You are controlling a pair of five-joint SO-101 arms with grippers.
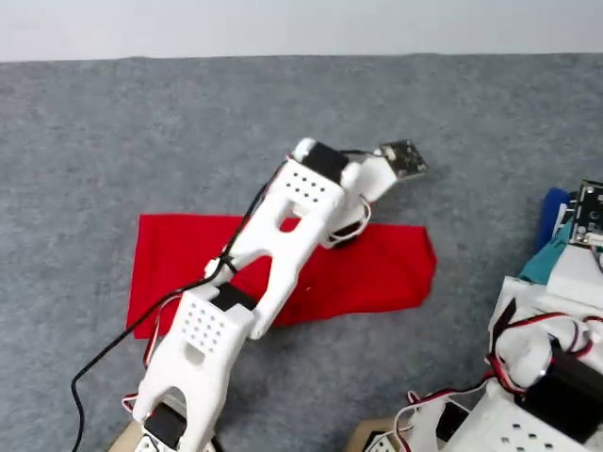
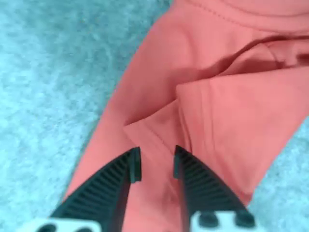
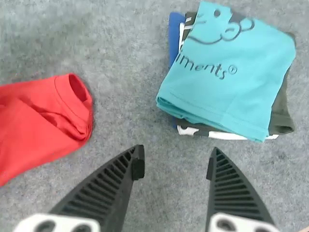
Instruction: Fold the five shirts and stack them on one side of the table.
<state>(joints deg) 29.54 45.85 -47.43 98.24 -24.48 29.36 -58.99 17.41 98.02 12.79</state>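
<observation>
A grey, felt-like worktop runs under both my arms. On it lies the last loose garment, a red cotton shirt, partly folded. Its long axis runs crosswise in front of me, from my left arm's side toward my right arm's side.

My left hand hangs directly over this shirt, its fingers a little apart with nothing between them. Just beyond the fingertips is the corner of a folded-in flap, with a crease running away from the hand toward the collar. This relation is the one that matters: the cloth is right under the left hand, so I judge that the next pinch belongs to that hand, at that flap edge.

My right hand is part open and holds nothing. It sits over bare worktop between two things. The collar end of the red shirt is off to its one side, near but apart. The stack of folded shirts, a teal printed shirt on top, is off to its other side.

The stack sits at my right arm's edge of the worktop, so the finished red shirt will have to travel along its own length toward the right hand. I think the right hand is better placed to take the collar end.
</observation>
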